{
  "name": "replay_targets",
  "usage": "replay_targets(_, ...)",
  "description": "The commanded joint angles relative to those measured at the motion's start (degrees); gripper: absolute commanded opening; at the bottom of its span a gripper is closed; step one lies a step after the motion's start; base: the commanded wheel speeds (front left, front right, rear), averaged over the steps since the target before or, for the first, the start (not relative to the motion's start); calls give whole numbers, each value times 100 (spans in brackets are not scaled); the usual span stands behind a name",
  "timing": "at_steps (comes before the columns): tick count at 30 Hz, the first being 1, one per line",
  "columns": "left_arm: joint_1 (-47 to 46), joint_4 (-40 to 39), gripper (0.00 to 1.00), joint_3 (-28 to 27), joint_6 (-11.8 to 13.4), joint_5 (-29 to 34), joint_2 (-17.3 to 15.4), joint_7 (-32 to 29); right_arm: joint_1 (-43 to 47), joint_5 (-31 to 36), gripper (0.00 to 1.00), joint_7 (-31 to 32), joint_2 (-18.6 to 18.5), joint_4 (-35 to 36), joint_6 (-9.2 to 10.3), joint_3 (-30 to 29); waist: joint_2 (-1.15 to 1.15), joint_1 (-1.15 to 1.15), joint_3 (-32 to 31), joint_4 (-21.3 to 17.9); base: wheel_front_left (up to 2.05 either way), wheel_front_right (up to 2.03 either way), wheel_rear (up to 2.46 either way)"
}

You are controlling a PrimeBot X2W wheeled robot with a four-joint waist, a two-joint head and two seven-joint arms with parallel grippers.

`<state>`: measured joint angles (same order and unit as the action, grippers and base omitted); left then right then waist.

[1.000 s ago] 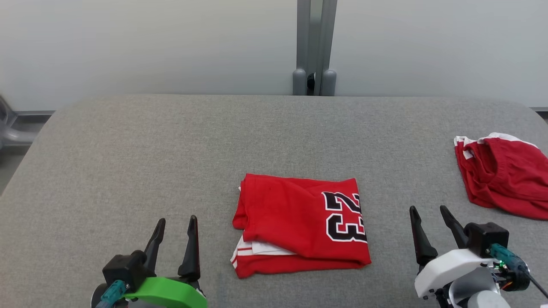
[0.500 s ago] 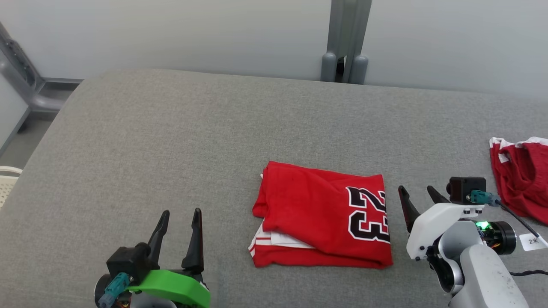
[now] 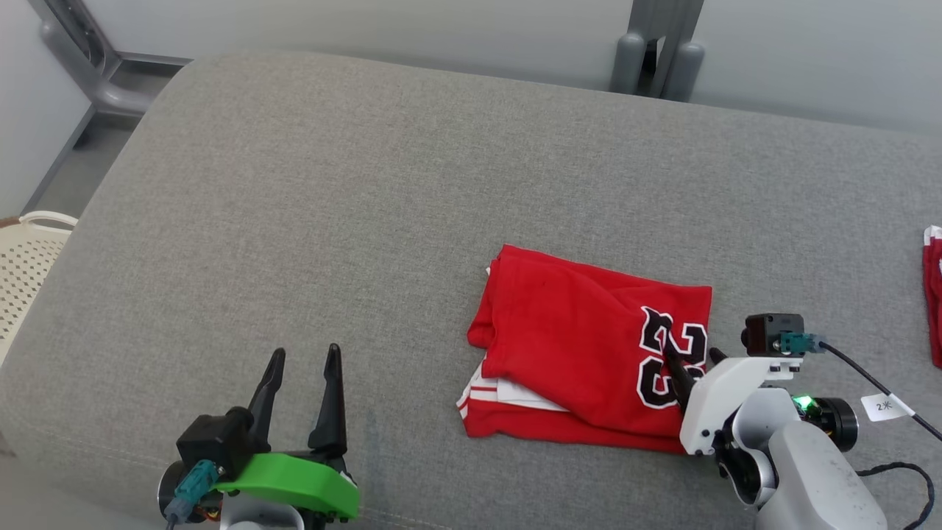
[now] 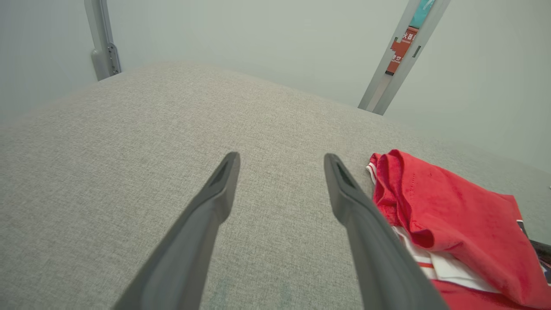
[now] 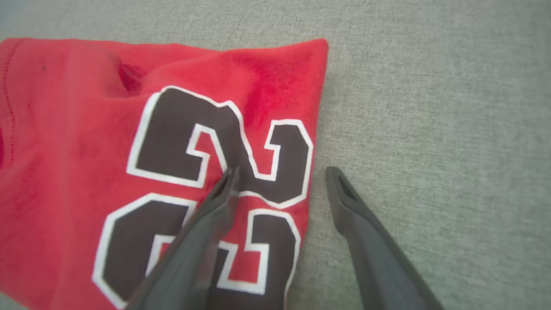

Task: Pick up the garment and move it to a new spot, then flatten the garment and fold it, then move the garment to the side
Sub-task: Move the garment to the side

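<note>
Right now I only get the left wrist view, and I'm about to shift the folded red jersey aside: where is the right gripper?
Observer: The right gripper straddles the folded red jersey's right edge, one finger over the black 23, the other over the grey fabric surface.
Operator: Jaws open?
Observer: Yes, wide open, nothing held.
Operator: Anything further right?
Observer: Another red garment lies at the far right edge of the head view.

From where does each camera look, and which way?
Head view: head-mounted, facing down at the folded red jersey on the grey fabric surface; left tool, right tool show.
Left wrist view: along its fingers, across the surface; jersey at right.
Right wrist view: down its fingers, astride the jersey's numbered edge.
All share the jersey.
</note>
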<state>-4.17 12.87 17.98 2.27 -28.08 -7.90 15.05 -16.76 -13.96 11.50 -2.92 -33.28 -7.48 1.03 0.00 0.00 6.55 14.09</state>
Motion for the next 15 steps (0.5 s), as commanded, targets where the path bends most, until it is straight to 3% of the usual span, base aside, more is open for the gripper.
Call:
replay_targets(1, -110, -6, 100, -30, -26, 57, 33, 15, -32, -10, 92, -2, 1, -102, -1, 94, 0, 0, 79, 20, 0, 0, 0)
replay_targets(2, -118, 3, 100, -34, -36, 71, 46, 14, -72, 11, 44, -10, 8, -157, -1, 153, 0, 0, 90, 0, 0, 0, 0)
replay_targets(4, -131, 15, 100, -45, -54, 97, 63, 14, -134, 20, 40, -21, 10, -237, 0, 227, 0, 0, 109, -56, 0, 0, 0)
replay_targets(5, -134, 22, 100, -50, -63, 108, 70, 15, -166, -2, 5, -39, 5, -267, 0, 246, 0, 0, 115, -88, 0, 0, 0)
replay_targets(6, -130, 24, 100, -64, -62, 122, 74, 15, -213, -35, 0, -73, 1, -301, 0, 268, 0, 0, 123, -145, 0, 0, 0)
replay_targets(15, -117, -26, 100, -136, -126, 218, 105, 14, -630, -3, 0, -356, -16, -327, 5, 92, 0, 0, 169, -973, 0, 0, 0)
